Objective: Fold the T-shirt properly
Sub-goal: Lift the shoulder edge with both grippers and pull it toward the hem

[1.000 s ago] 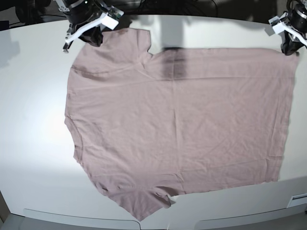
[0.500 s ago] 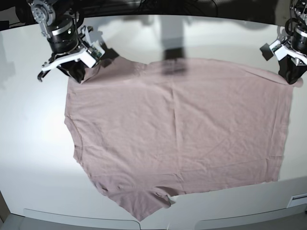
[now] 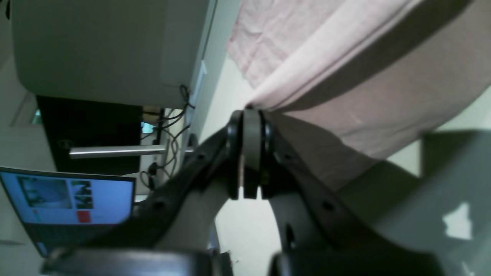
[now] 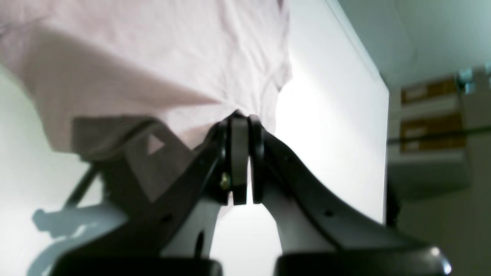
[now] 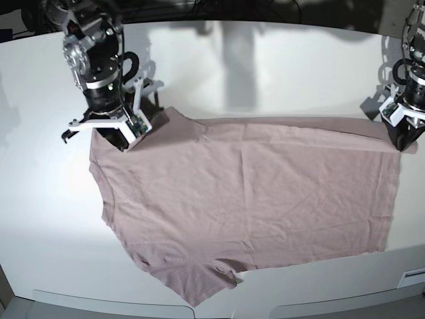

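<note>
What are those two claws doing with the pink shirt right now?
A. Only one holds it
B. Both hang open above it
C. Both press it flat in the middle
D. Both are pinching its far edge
D: the left gripper and the right gripper are each clamped shut on the shirt at its far edge, one at either end, with that edge slack between them.

Both arms (image 5: 99, 63) are black, with silver rings and white brackets.
</note>
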Controlling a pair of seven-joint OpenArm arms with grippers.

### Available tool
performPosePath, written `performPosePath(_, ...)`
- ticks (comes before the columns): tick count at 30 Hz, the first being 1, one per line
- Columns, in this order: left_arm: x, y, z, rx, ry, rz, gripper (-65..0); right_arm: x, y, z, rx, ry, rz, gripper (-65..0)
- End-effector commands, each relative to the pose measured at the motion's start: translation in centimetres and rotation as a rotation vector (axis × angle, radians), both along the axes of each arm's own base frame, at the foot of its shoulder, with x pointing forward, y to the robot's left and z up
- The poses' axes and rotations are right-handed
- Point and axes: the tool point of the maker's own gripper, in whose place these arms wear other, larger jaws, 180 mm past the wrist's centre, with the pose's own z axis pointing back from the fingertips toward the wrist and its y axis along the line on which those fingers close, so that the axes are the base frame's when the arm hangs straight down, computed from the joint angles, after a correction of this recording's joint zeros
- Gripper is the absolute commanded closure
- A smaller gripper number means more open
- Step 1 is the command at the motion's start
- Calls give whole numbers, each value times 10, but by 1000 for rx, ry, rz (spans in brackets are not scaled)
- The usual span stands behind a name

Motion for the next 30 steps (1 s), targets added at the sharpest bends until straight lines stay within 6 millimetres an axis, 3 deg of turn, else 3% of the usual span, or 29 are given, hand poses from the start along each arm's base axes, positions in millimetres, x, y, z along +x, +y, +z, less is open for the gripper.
performPosePath(1, 6, 1, 12, -1, -44, 1, 0, 14, 0, 14, 12, -71, -16, 0)
performPosePath(3, 4, -6, 7, -28, -44, 13, 0, 23, 3, 12, 41, -82, -45, 0)
performPosePath(8, 7, -22, 2, -102, -67, 50, 0, 41, 21, 28, 122, -148, -62, 0)
performPosePath(13, 18, -28, 4, -144, -93, 95, 0, 43, 23, 31, 152, -157, -28, 0)
performPosePath(20, 34, -30, 13, -190, -129, 127, 0, 54, 11, 35, 138, -163, -5, 0)
performPosePath(26, 34, -26, 7, -227, -107, 191, 0, 81, 0, 10, 146, -105, -30, 0)
performPosePath(30, 35, -26, 8, -228, -108, 194, 0, 104, -12, 11, 127, -124, -47, 0)
